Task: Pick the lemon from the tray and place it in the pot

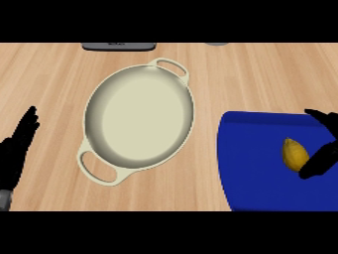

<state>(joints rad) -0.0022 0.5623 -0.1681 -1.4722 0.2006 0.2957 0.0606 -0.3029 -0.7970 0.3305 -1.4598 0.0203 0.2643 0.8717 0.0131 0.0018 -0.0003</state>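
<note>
A yellow lemon (pixel 294 154) lies on the blue tray (pixel 255 163) at the right. My right hand (pixel 331 141) hovers at the tray's right edge, its fingers spread open with the thumb just right of the lemon and the other fingers above it; nothing is held. A cream pot (pixel 139 119) with two loop handles sits in the middle of the wooden counter, with nothing inside. My left hand (pixel 9 154) rests open at the left edge, fingers straight and pointing up, well apart from the pot.
A dark grey object (pixel 119 46) lies at the counter's far edge above the pot, and a small grey item (pixel 217 43) peeks in further right. Bare wood separates the pot and the tray.
</note>
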